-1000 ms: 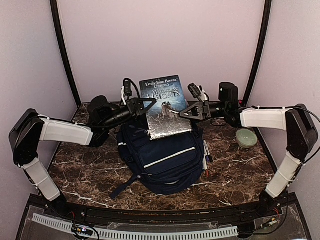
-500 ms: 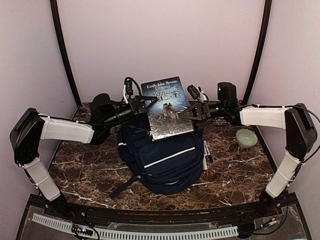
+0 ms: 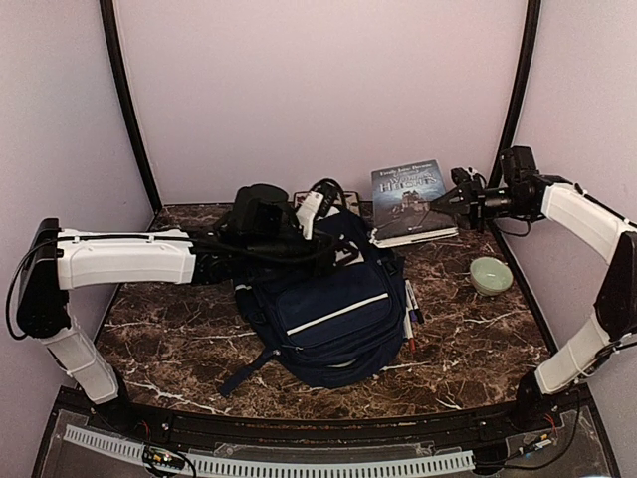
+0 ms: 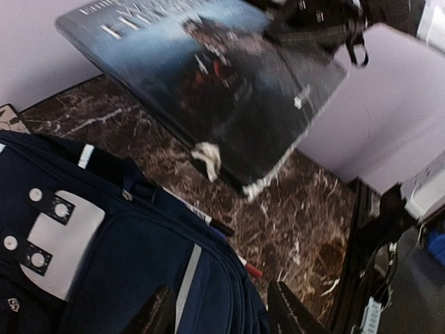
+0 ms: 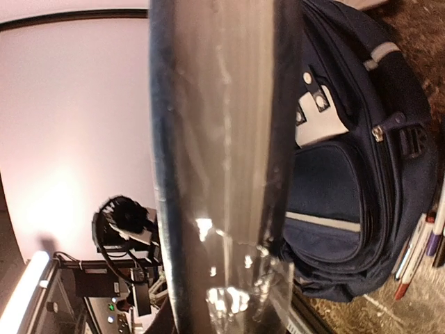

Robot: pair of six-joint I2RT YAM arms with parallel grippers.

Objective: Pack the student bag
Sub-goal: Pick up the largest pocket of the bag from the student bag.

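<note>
One dark, white-veined marble table [image 3: 169,339] under everything.

Largest on it: the student bag [image 3: 328,309], navy with a white diagonal stripe. Lies at mid-table, front pockets up, top end toward the back wall. Shows white riveted patches near that top end in the left wrist view [image 4: 104,278], and fills the right side of the right wrist view [image 5: 348,181].

Next, both arms. Left arm stretched in from the left side, ending over the bag's top end. Left gripper [image 4: 219,313] released: fingers parted, nothing between them, navy fabric just beneath. Right arm reaching along the right wall toward the back corner. Right gripper [image 3: 440,204] clenched on the right edge of a book [image 3: 406,199].

Then that book: dark blue cover, white title lettering, glossy wrap. Held up off the table and tilted, behind and to the right of the bag, near the back wall. Seen from below and blurred by the left wrist camera [image 4: 208,83]; seen edge-on, filling the middle, by the right wrist camera [image 5: 215,139].

Smaller: a pale green bowl [image 3: 491,274] on the table, right of the bag and apart from it.

Smallest: a few pens [image 3: 410,314] lying on the marble just beside the bag's right flank; unclear whether touching it.
</note>
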